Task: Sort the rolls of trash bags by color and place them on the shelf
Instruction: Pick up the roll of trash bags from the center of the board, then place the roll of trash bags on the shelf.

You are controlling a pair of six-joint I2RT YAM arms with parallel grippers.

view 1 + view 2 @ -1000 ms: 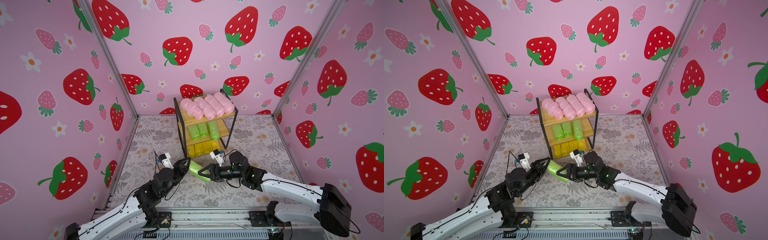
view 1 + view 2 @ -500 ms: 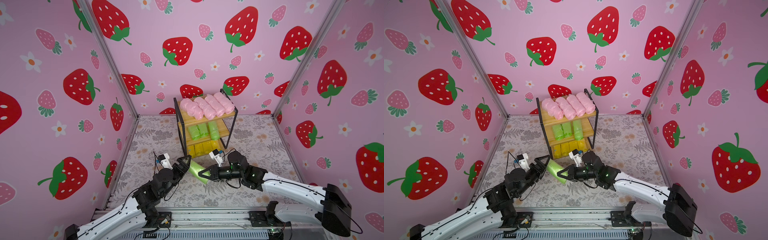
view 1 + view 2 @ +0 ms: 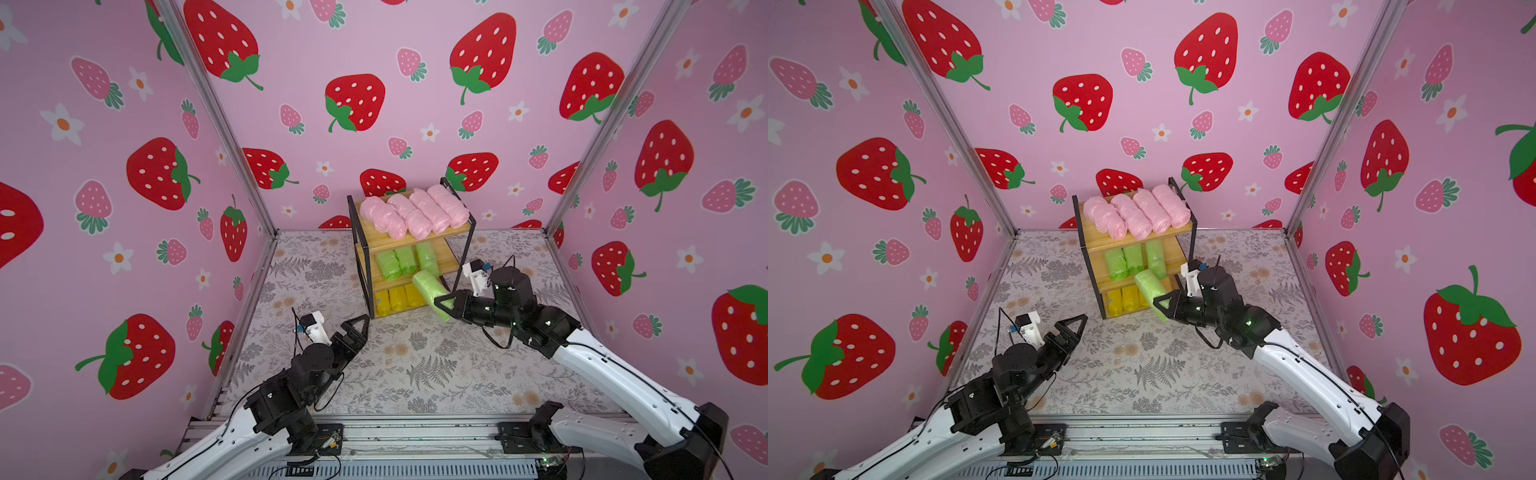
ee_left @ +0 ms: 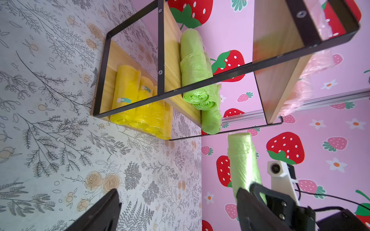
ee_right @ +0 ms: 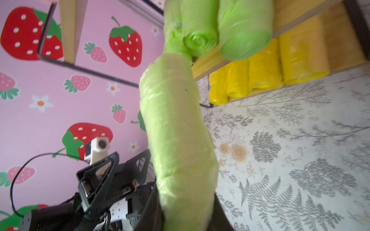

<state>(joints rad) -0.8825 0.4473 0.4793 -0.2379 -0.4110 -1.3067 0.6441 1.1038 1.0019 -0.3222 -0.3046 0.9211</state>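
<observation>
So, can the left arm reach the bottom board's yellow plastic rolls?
Probably yes: its open fingers face the yellow rolls across bare mat; the right arm's green plastic roll hangs before only the rightmost.

Four pink rolls (image 3: pixel 419 210), four green rolls (image 3: pixel 405 259), four yellow rolls (image 5: pixel 264 72)

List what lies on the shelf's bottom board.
Four yellow rolls, side by side, in the right wrist view. In both top views the held green roll hides one end.

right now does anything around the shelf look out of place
Nothing spilled or damaged. One green roll is off the shelf: the right gripper holds it, tilted, in front of the middle tier where three green rolls lie. The pink rolls and yellow rolls sit sorted.
</observation>
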